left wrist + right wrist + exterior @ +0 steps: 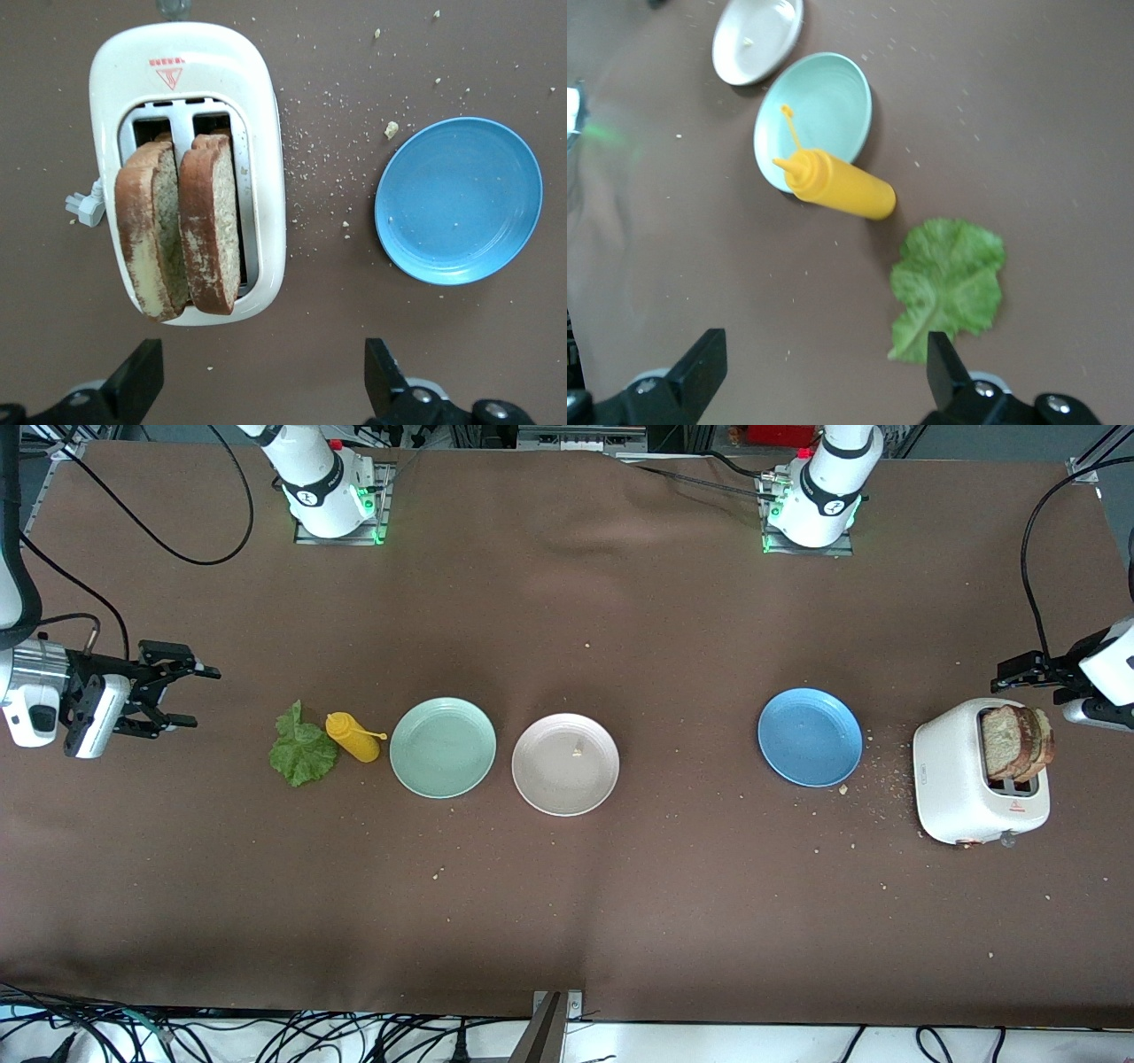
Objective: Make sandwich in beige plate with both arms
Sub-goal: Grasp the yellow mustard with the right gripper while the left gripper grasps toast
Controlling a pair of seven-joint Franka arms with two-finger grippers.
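The beige plate (565,764) sits in the middle of the table with only a crumb on it. No sandwich is made yet. The two bread slices (1017,740) stand in the toaster (980,784) at the left arm's end of the table. The lettuce (301,749) lies flat on the table at the right arm's end, just beside a yellow bottle (353,737).

The left gripper (1010,676) hangs over the table just beside the toaster, jaws wide and holding nothing. The right gripper (197,697) hangs near the lettuce, jaws wide and holding nothing too.

Here is what could go wrong. The slices lean close together, so the fingers (135,379) may grab both at once, or push one down into the slot. A hard squeeze could break the bread and make more crumbs. A pull to the side could tip the toaster.

The lettuce is thin and flat, so the fingers (700,367) may slide over it or tear it. They may also bump the bottle, and it could roll onto the green plate (443,747).

The bread could also land on the blue plate (810,736) or the green one by mistake.
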